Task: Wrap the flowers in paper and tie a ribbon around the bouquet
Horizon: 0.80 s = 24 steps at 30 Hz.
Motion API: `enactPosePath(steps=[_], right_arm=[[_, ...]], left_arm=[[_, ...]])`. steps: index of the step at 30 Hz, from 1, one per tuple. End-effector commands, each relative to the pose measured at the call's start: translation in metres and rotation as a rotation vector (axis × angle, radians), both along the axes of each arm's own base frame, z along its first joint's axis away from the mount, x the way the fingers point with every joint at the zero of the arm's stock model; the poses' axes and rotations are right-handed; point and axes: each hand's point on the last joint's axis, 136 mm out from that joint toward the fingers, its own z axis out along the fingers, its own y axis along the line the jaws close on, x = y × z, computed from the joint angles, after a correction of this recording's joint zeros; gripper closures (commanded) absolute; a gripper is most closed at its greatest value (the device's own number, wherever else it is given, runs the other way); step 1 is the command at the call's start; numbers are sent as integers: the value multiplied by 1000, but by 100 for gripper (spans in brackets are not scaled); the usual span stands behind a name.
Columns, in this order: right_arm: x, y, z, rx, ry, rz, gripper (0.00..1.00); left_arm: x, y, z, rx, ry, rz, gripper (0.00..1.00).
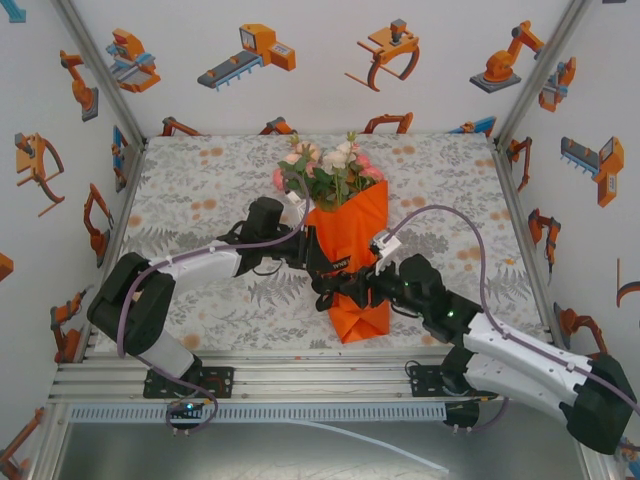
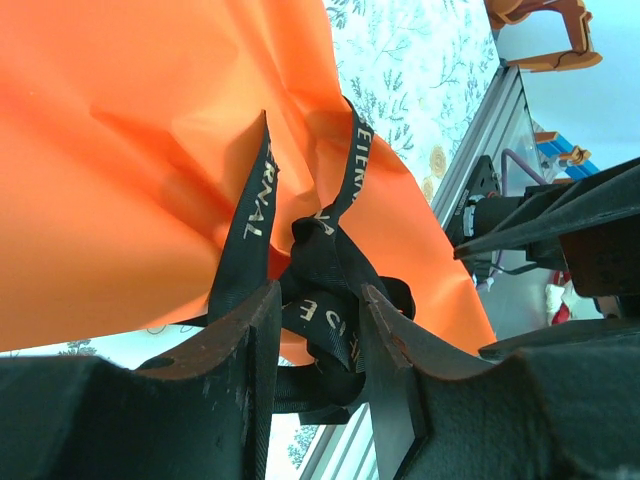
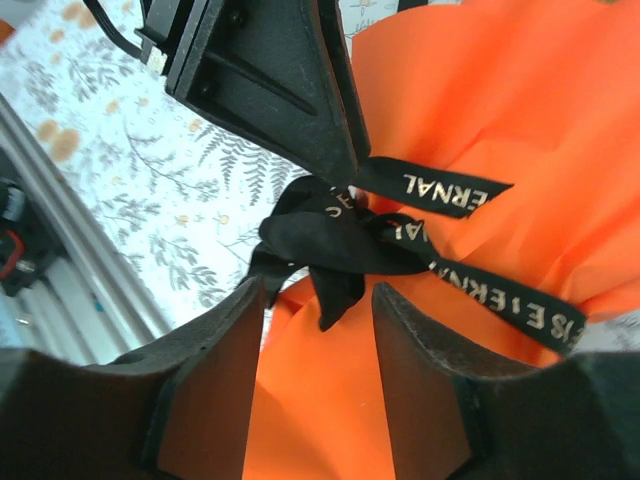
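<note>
Your bouquet [image 1: 350,225] lies mid-counter [image 1: 200,190], with the flowers [image 1: 330,165] toward the far edge and the foot of the orange paper [image 1: 362,315] toward the near edge. The black ribbon [image 3: 330,235] is knotted round its narrow waist. Your left pincer [image 2: 320,295] is half closed on the knot's loops. Your right pincer [image 3: 318,290] is half closed at the knot too, its ribbon between the fingers.

Tabletop [image 1: 200,190] under a cloth printed with grey leaves and orange blossoms. White walls [image 1: 310,90] on three sides, bearing orange robot cartoon pictures [image 1: 250,55]. Aluminium rails [image 1: 300,382] along near edge.
</note>
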Motion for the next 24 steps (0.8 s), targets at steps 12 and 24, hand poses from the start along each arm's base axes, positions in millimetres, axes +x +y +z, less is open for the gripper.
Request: enactPosePath(steps=[12, 24], right_arm=[[5, 3, -21, -5, 180, -73, 64], [13, 5, -13, 30, 65, -68, 96]], left_arm=[[-18, -1, 20, -36, -45, -96, 69], [-35, -6, 14, -33, -14, -175, 59]])
